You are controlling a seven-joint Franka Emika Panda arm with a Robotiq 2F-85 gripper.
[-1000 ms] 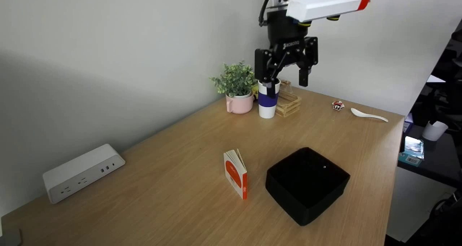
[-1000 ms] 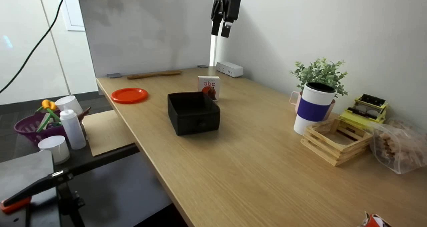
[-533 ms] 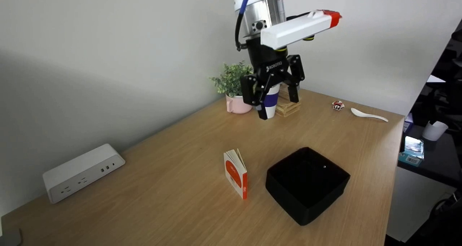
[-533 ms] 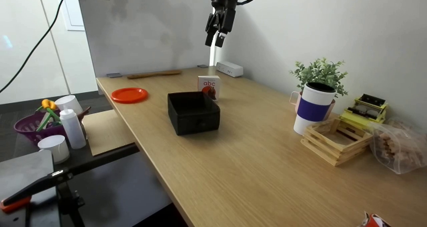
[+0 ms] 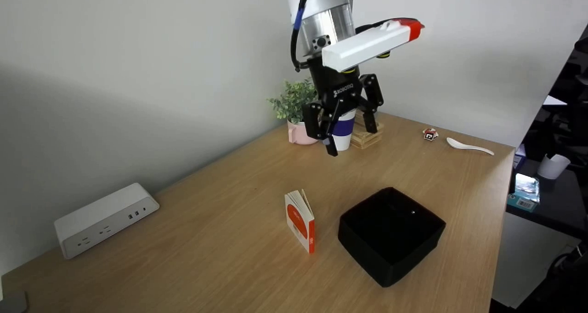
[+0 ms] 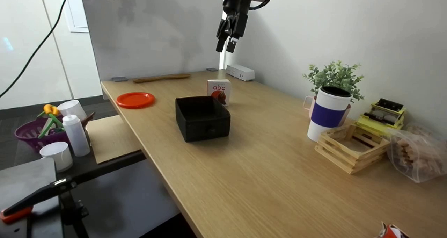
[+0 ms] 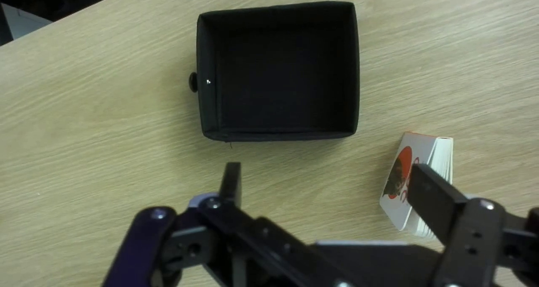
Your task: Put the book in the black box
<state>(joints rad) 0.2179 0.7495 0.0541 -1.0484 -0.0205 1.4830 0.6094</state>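
Note:
The small book (image 5: 298, 221) with an orange-red and white cover stands upright on the table, slightly fanned open. It also shows in an exterior view (image 6: 218, 91) behind the box. In the wrist view the book (image 7: 396, 181) is at the right, partly covered by a finger. The open black box (image 5: 365, 258) stands beside it, apart from it, and looks empty. It also shows in an exterior view (image 6: 208, 130) and at the top of the wrist view (image 7: 208, 46). My gripper (image 5: 351, 138) is open and empty, high above the table; it also shows in an exterior view (image 6: 225, 48).
A white power strip (image 5: 108, 221) lies by the wall. A potted plant (image 5: 296, 101), a white and blue cup (image 6: 328, 112) and a wooden crate (image 6: 352, 147) stand along the wall. An orange-red plate (image 6: 135, 100) lies near the table edge. A white spoon (image 5: 468, 146) lies near the far edge.
My gripper has come down and moved closer to the book and box, tilting a little; the motion is smaller in the last half second. The book and the box have not moved.

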